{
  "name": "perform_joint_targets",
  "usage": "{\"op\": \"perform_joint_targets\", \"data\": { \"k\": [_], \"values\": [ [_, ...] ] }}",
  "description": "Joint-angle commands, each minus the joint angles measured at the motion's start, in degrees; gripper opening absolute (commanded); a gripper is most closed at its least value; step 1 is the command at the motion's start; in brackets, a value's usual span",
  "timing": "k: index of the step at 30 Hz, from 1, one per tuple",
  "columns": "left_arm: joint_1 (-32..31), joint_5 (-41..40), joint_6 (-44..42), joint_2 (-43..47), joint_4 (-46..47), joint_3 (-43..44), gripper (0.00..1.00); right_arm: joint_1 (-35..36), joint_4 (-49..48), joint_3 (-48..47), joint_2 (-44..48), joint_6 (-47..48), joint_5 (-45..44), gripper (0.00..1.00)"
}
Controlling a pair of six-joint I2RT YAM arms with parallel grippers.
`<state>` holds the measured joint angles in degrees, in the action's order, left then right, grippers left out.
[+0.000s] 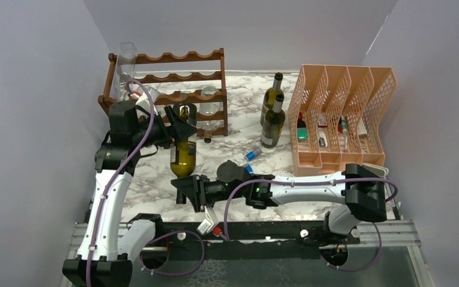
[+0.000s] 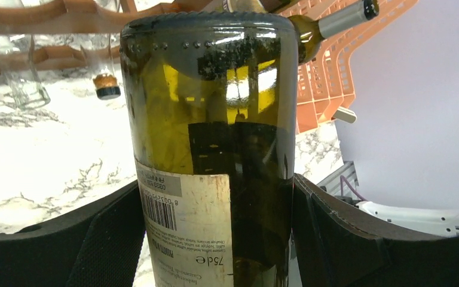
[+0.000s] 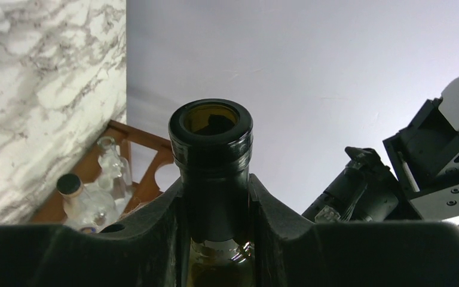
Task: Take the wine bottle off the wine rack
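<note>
We hold the wine bottle centre-left: left claw clenched on its body, right claw clenched on its neck.

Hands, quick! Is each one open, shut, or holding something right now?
Left hand: closed, holding the wine bottle around its body.
Right hand: closed, holding the same bottle by its neck.

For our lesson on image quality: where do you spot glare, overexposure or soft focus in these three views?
Left wrist: glare patches on the bottle, table blown out white. Right wrist: rack behind looks soft. Top external: evenly lit, sharp.
</note>
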<state>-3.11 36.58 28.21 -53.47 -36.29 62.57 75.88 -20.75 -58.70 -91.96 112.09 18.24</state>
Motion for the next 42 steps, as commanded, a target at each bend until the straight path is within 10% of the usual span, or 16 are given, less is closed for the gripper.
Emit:
{"op": "perform_joint_targets", "data": {
  "k": [1, 5, 19, 31, 42],
  "values": [
    [0.0, -2.0, -3.4, 3.7, 2.9, -2.5, 0.75, 2.0, -4.2, -1.4, 4.4, -11.8, -3.5, 0.01],
    [0.0, -5.8, -6.2, 5.1, -0.7, -3.4, 0.99, 2.8, -2.6, -0.6, 6.4, -17.9, -4.9, 0.01],
    [0.0, -19.7, -11.1, 9.2, -6.3, -1.9, 0.99, 2.8, -9.7, 6.6, 13.8, -58.6, -11.1, 0.01],
    [0.0, -20.5, -10.4, 11.0, -4.1, -2.3, 0.99, 2.2, 10.2, -1.0, 25.8, -95.3, -48.6, 0.01],
    [0.0, -17.6, -7.3, 10.7, -1.2, -3.4, 0.99, -16.1, 17.7, 5.1, 34.6, -109.3, -47.5, 0.01]
  ]
}}
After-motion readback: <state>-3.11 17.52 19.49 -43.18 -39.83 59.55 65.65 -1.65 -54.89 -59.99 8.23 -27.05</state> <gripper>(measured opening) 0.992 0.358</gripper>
